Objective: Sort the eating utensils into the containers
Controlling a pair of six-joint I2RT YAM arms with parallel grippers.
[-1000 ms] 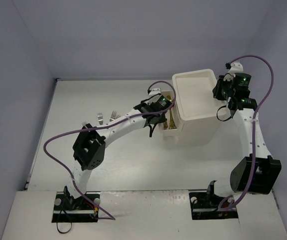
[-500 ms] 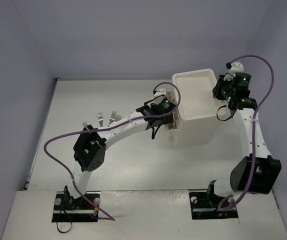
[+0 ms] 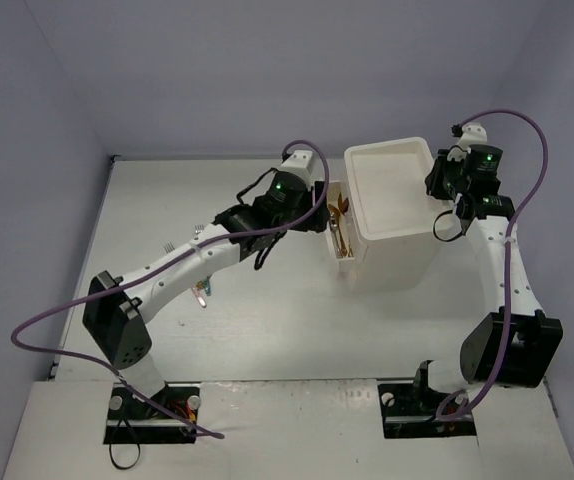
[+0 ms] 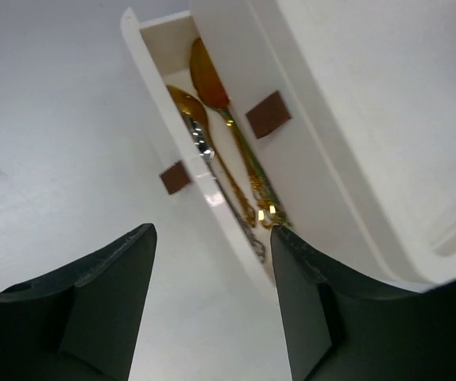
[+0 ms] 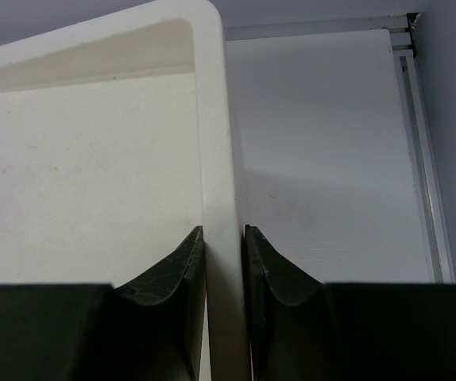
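The left pincer [image 4: 212,238] is held spread and empty above the pulled-out drawer [image 4: 144,48]. In the drawer, a gold spoon [image 4: 182,99], a silver utensil [image 4: 202,147] and a gold utensil [image 4: 206,71] are laid lengthwise. The rim of the white drawer unit [image 5: 212,119] is pinched by the right pincer [image 5: 224,238]. One small utensil [image 3: 202,292] is seen on the table [image 3: 267,330].

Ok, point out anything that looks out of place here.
Nothing spilled or broken. One drawer stands pulled out with spoons inside, and a utensil lies loose on the table.
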